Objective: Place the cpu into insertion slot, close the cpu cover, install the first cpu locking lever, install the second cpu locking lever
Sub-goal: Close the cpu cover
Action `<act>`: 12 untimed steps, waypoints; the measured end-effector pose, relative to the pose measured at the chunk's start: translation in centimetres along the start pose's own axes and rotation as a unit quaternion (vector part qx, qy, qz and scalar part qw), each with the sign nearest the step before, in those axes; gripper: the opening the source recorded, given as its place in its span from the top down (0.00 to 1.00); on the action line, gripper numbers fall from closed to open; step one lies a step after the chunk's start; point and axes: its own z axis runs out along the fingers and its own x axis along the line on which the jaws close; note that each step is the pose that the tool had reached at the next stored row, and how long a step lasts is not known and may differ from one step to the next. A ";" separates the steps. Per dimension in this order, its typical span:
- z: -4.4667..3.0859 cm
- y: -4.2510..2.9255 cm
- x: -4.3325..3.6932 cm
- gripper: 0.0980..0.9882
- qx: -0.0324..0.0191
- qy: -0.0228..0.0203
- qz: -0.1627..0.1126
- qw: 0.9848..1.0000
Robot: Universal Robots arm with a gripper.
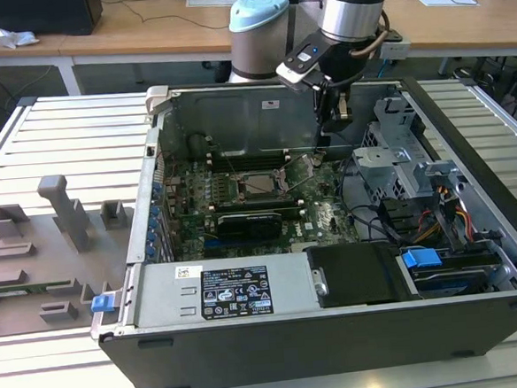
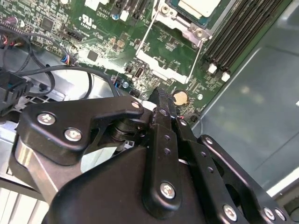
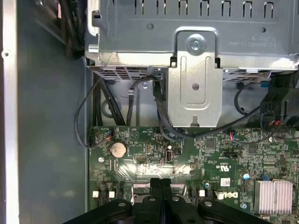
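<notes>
The cpu [image 1: 259, 183] lies flat in the insertion slot [image 1: 243, 195] on the green motherboard, its pale top also showing in the second wrist view [image 2: 196, 5]. The steel cpu cover [image 2: 184, 25] stands open, tilted up off the chip. Two thin wire levers [image 1: 286, 169] stand tilted up beside the socket, on the exterior view's right; both wires [image 2: 148, 37] show in the second wrist view. My gripper [image 1: 337, 117] hangs above the board's back corner, to the exterior view's right of the socket and clear of the levers. Its fingers [image 3: 161, 184] are pressed together on nothing, as also seen in the second wrist view [image 2: 159, 95].
A grey drive cage [image 3: 196, 70] with black cables [image 3: 159, 112] stands close past the fingertips. A coin battery [image 3: 117, 149] sits on the board nearby. The case's back wall [image 1: 235, 116] is behind the socket. Black memory slots [image 2: 243, 28] flank it. Grey fixtures [image 1: 60, 208] stand outside the case.
</notes>
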 end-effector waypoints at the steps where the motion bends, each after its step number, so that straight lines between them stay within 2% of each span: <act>1: 0.19 0.08 0.01 0.99 0.000 0.000 0.000 1.000; 10: 1.46 0.35 0.03 0.99 0.000 0.000 0.000 1.000; 12: 1.95 0.38 0.05 0.99 0.000 0.000 0.000 1.000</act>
